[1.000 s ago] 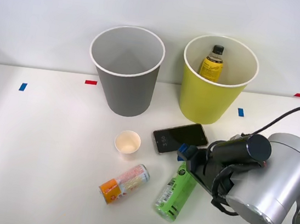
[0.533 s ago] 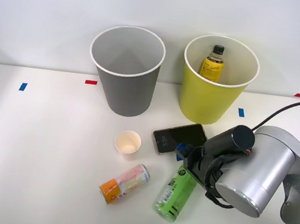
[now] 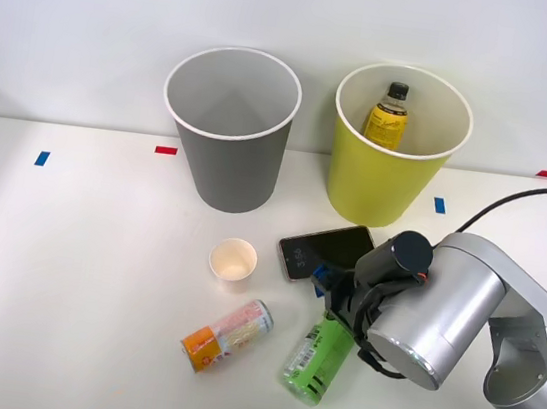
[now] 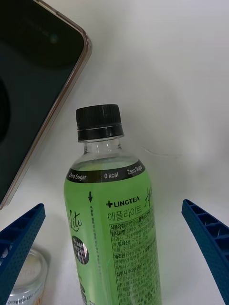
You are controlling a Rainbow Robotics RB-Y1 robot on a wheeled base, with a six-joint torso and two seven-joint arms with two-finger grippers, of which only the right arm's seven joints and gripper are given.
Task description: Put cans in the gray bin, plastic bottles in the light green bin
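A bright green plastic bottle (image 3: 317,363) (image 4: 112,228) with a black cap (image 4: 98,122) lies on the white table. My right gripper (image 3: 331,291) (image 4: 113,206) hangs open just above its neck end, one blue finger (image 4: 20,243) on each side of the label without touching it. An amber-yellow plastic bottle (image 3: 387,115) stands inside the light green bin (image 3: 389,184) at the back right. The gray bin (image 3: 226,163) stands to that bin's left, with nothing showing in the part of its inside that I can see. The can (image 3: 226,335), orange at one end, lies on its side left of the green bottle.
A black phone (image 3: 326,251) (image 4: 28,81) lies flat just beyond the bottle's cap, close to my fingers. A small cream paper cup (image 3: 233,260) stands upright between the gray bin and the can. Blue and red tape marks dot the table.
My right arm has moved down a little, bringing the gripper lower over the green bottle's cap end. The bottles, can, cup and phone have not moved.
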